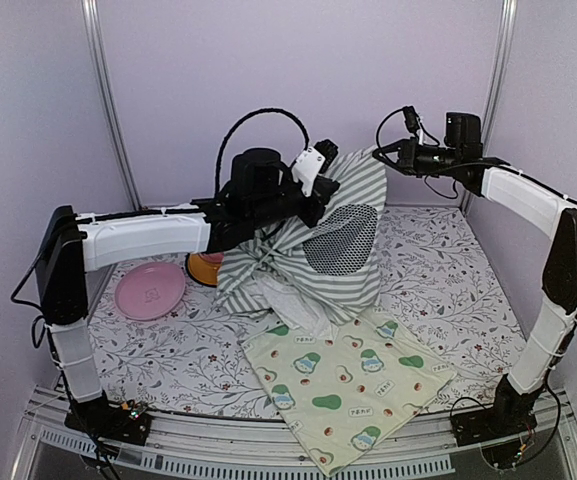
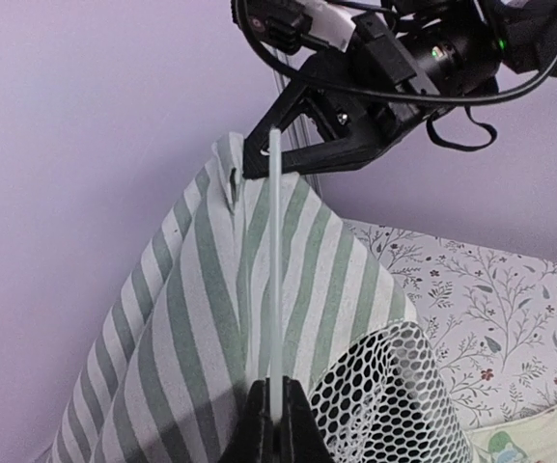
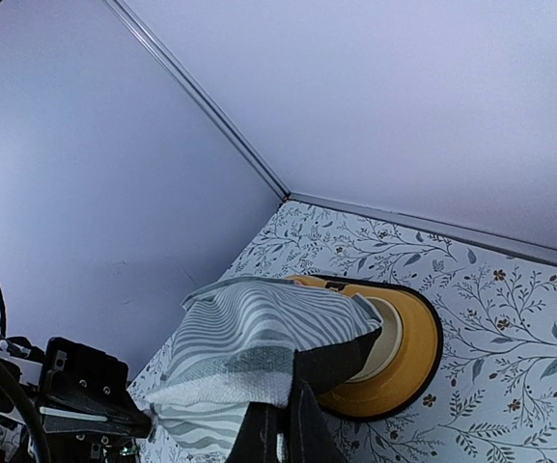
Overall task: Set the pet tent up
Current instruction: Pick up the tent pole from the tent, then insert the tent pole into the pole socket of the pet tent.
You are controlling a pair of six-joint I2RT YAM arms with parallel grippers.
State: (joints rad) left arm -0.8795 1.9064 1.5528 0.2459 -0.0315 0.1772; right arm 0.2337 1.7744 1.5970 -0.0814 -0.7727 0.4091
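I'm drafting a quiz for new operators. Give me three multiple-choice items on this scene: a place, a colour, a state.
1. Where is the pink plate relative to the tent? A) left of it B) on top of it C) inside it
2. Which colours stripe the tent? A) red and white B) green and white C) blue and yellow
3. What state is the left gripper in? A) wide open B) shut on the plate C) shut on a thin white pole
Key: 1 A, the top view shows it past the orange bowl on the tent's left. 2 B, seen in every view. 3 C, the left wrist view shows its fingers closed on the pole.
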